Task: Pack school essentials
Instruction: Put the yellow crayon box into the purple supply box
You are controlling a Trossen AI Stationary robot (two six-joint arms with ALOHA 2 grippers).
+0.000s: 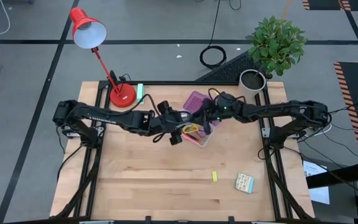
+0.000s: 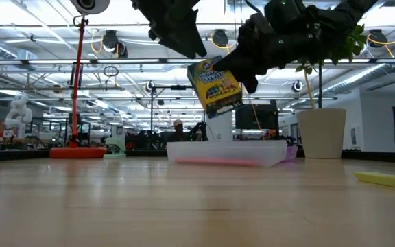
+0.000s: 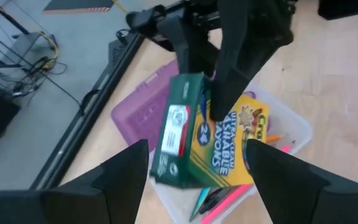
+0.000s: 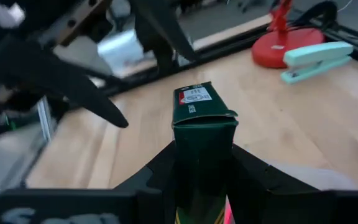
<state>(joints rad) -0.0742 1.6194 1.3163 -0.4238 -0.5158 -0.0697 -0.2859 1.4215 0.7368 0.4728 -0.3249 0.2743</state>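
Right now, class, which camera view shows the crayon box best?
The left wrist view: the crayon box shows its printed front and side, gripped by the right hand above the clear case. The low view shows it tilted in the air; the right wrist view only its end flap; the high view barely shows it.

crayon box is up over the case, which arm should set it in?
Right. Its pincer is shut on the crayon box, held above the clear case where pens already lie. The left pincer is open beside the box, gripping nothing.
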